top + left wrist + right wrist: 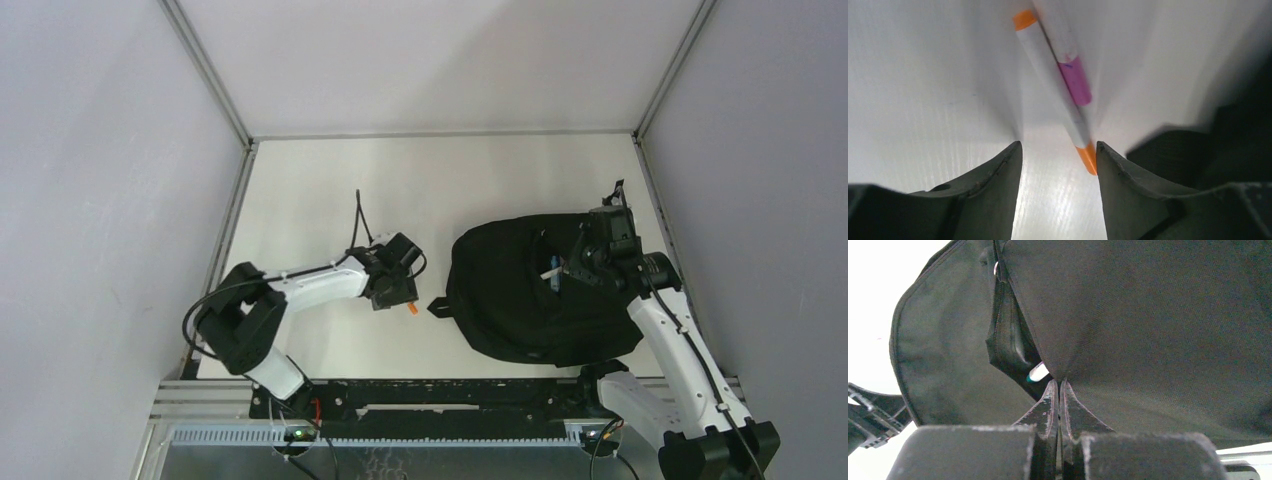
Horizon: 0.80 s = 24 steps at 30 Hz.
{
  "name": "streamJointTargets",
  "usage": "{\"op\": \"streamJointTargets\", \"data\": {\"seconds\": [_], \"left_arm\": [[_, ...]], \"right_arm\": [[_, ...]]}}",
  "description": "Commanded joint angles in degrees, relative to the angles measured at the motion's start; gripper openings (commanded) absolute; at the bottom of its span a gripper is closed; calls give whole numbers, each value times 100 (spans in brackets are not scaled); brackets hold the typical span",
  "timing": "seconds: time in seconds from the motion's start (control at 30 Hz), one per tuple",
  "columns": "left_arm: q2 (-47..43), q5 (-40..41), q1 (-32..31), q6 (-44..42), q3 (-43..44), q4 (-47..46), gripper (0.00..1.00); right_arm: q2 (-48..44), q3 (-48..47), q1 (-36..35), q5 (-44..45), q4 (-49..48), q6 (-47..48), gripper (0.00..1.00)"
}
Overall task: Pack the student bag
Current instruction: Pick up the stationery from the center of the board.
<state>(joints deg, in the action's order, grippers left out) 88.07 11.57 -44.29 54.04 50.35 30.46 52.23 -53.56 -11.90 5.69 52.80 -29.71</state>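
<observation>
Left gripper (pixel 1058 145): my jaws stand apart, low over the table (pixel 320 200); nothing gripped
Markers: orange-tipped marker (pixel 1053 85) lies on the table, its near end just beside one fingertip; pink-banded marker (pixel 1075 80) alongside it
Right gripper (pixel 1059 382): my jaws pressed together, pinching the bag's fabric
Student bag (pixel 510 300): on the table's right side; zip gaping, teal-capped pen (pixel 1038 372) inside

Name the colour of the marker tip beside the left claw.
Orange marker tip, best in left wrist view.
</observation>
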Motion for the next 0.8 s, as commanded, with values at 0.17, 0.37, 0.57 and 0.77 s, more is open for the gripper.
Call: {"op": "streamJointTargets", "data": {"seconds": [0.17,0.37,0.57,0.77], "left_arm": [[574,582,-97,735,133,323,55],[494,845,-97,1100,-95,530,40],[218,1023,-69,1588,-353,840,19],[-852,1311,-68,1594,-578,1034,0]], "right_arm": [[-45,87,-32,32,-343,29,0],[26,127,-40,-43,-449,20,0],[72,127,-40,-60,-506,35,0],[68,127,-47,-73,-517,35,0]]}}
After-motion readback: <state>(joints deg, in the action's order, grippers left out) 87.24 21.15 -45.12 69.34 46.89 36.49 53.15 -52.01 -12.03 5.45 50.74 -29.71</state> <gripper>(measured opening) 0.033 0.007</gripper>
